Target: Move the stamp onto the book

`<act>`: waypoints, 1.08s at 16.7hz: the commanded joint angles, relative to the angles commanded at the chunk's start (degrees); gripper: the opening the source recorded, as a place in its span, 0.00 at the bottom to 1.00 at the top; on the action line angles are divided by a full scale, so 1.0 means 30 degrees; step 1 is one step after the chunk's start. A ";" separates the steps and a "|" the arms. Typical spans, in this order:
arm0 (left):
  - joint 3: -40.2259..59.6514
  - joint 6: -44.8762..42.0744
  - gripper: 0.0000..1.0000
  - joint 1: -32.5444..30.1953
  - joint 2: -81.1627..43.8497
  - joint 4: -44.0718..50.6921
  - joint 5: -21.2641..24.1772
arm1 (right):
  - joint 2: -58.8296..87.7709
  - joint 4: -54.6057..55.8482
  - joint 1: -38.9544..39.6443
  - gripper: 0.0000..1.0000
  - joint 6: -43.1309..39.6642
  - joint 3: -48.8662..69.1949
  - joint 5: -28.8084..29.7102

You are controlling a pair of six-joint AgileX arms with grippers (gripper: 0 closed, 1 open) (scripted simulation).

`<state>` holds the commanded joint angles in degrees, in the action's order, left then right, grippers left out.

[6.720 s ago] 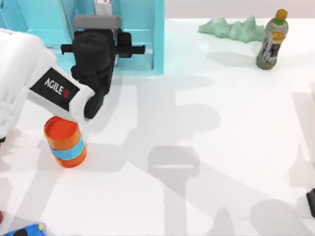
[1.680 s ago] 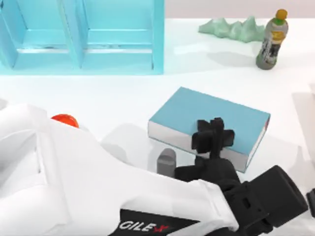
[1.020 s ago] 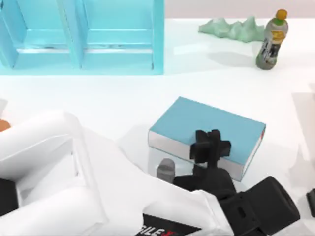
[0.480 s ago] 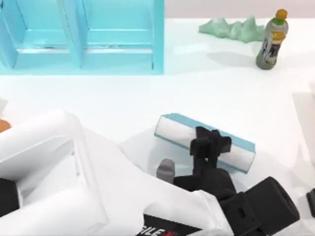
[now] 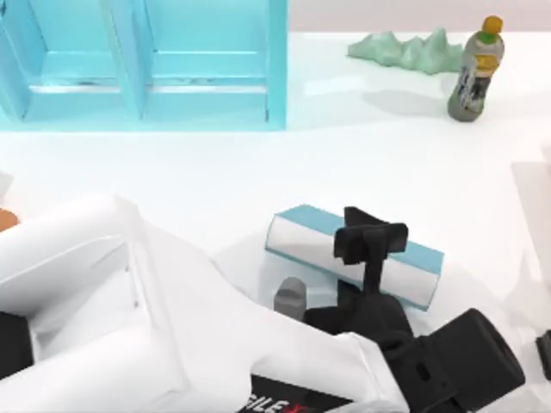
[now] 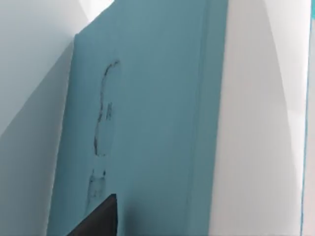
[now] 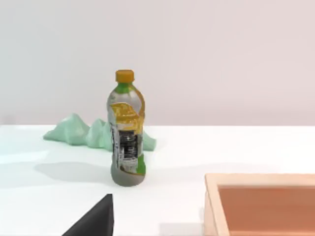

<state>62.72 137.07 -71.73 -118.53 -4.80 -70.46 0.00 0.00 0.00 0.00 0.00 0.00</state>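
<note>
The teal-blue book (image 5: 310, 241) sits at the table's middle front, tipped so its white page edges face up and only a strip of cover shows. My left gripper (image 5: 372, 243) reaches over from the bottom of the top view and is shut on the book's near side. In the left wrist view the book's teal cover (image 6: 147, 123) is very close, with one dark fingertip (image 6: 98, 221) against it. The stamp is out of view. My right gripper (image 5: 544, 354) is parked at the table's right edge.
A light blue shelf unit (image 5: 146, 60) stands at the back left. A bottle (image 5: 475, 69) and a pale green lump (image 5: 405, 50) are at the back right. An open wooden box (image 7: 261, 201) lies near the right arm. My left arm covers the front left.
The book lay flat earlier; it has since been tipped up onto its side in my left gripper, with the white page edges turned upward. The right arm has not moved.
</note>
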 joint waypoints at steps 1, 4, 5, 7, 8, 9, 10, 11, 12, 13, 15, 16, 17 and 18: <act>0.0000 0.0000 1.00 0.0000 0.0000 0.0000 0.0000 | 0.0000 0.0000 0.0000 1.00 0.0000 0.0000 0.0000; -0.0030 0.0022 1.00 -0.0019 -0.0022 0.0036 0.0015 | 0.0000 0.0000 0.0000 1.00 0.0000 0.0000 0.0000; 0.0036 0.0232 1.00 -0.0112 -0.0065 0.0230 0.0008 | 0.0000 0.0000 0.0000 1.00 0.0000 0.0000 0.0000; 0.0353 0.1246 1.00 -0.0542 -0.0252 0.1200 -0.0019 | 0.0000 0.0000 0.0000 1.00 0.0000 0.0000 0.0000; 0.0593 0.2051 1.00 -0.0860 -0.0386 0.1982 -0.0038 | 0.0000 0.0000 0.0000 1.00 0.0000 0.0000 0.0000; 0.0876 0.3048 1.00 -0.1231 -0.0541 0.2960 -0.0061 | 0.0000 0.0000 0.0000 1.00 0.0000 0.0000 0.0000; 0.1195 0.4219 1.00 -0.1643 -0.0713 0.4128 -0.0083 | 0.0000 0.0000 0.0000 1.00 0.0000 0.0000 0.0000; 0.1544 0.5543 1.00 -0.2088 -0.0893 0.5473 -0.0104 | 0.0000 0.0000 0.0000 1.00 0.0000 0.0000 0.0000; 0.1914 0.6983 1.00 -0.2554 -0.1079 0.6955 -0.0124 | 0.0000 0.0000 0.0000 1.00 0.0000 0.0000 0.0000; 0.2301 0.8511 1.00 -0.3034 -0.1269 0.8556 -0.0144 | 0.0000 0.0000 0.0000 1.00 0.0000 0.0000 0.0000; 0.3094 1.1721 1.00 -0.4000 -0.1646 1.2032 -0.0176 | 0.0000 0.0000 0.0000 1.00 0.0000 0.0000 0.0000; 0.3488 1.3345 1.00 -0.4469 -0.1824 1.3847 -0.0186 | 0.0000 0.0000 0.0000 1.00 0.0000 0.0000 0.0000; 0.3869 1.4953 1.00 -0.4919 -0.1989 1.5676 -0.0190 | 0.0000 0.0000 0.0000 1.00 0.0000 0.0000 0.0000; 0.4234 1.6527 1.00 -0.5345 -0.2141 1.7490 -0.0189 | 0.0000 0.0000 0.0000 1.00 0.0000 0.0000 0.0000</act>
<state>75.42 186.66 -87.76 -124.95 47.67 -71.03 0.00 0.00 0.00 0.00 0.00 0.00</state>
